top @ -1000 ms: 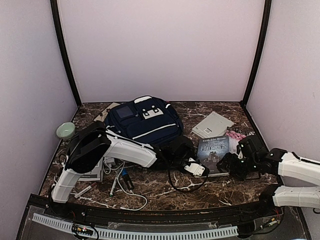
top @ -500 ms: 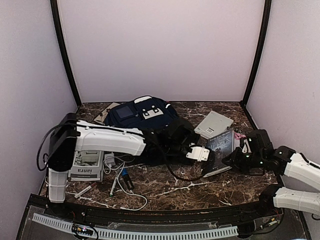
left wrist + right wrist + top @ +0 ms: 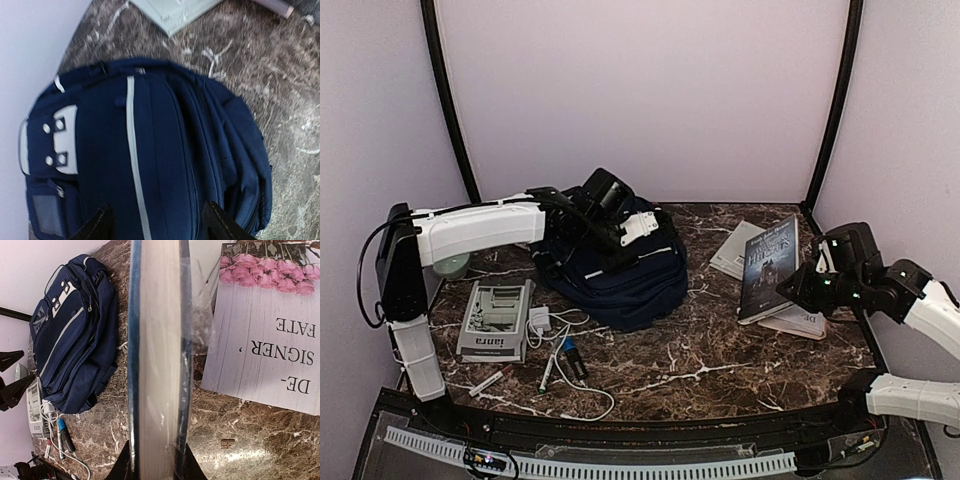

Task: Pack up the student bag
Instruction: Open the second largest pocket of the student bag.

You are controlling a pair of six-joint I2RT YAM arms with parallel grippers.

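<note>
Right gripper (image 3: 154,467) is clamped on the dark-covered book in clear film (image 3: 768,268), stood up on edge with the page block facing the wrist camera. Left gripper (image 3: 160,225) is spread and empty, hovering above the navy blue fabric backpack with white trim stripes (image 3: 620,275). The backpack lies flat, front up, at the back of the brown marble-pattern table (image 3: 720,360), left of centre and well apart from the book.

My read: don't carry the book over until there's a mouth to feed it into. Use the left to pinch a zip pull or flap edge and hold it up. Then bring the book in narrow edge first, in line with the opening. The film looks slick, so keep the squeeze firm.

Hard to make out:
- No open compartment shows in any view, though the left wrist view shows a zip pull on the front pocket.
- The left arm covers the backpack's top end from overhead.
- You can't tell whether the book's lower edge clears the white rose-printed book (image 3: 270,340) lying flat beside it.
</note>
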